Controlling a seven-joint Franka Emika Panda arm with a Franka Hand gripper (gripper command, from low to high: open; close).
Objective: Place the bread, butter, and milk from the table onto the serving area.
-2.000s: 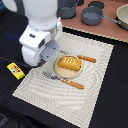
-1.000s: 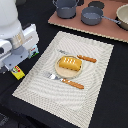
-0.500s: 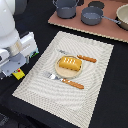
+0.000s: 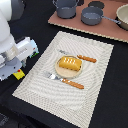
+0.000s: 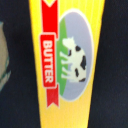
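Observation:
The butter [image 5: 65, 65], a yellow box with a red "BUTTER" band and a cow picture, fills the wrist view from very close. In the exterior view only a yellow and red corner of the butter [image 4: 19, 75] shows on the dark table, just off the serving area's left edge. My gripper [image 4: 14, 71] hangs right over it; its fingers are open. The bread [image 4: 70, 63] lies on the round plate [image 4: 59, 72] on the striped beige serving area [image 4: 45, 100]. The milk is out of view.
A wooden-handled fork [image 4: 54, 76] and a wooden-handled knife lie beside the plate. A pinkish-brown board [image 4: 75, 24] with grey pots [image 4: 93, 16] stands at the back. The white arm [image 4: 7, 25] fills the exterior view's left.
The arm has swung from above the placemat to the exterior view's left and come down over the butter. In the last half second it has barely moved.

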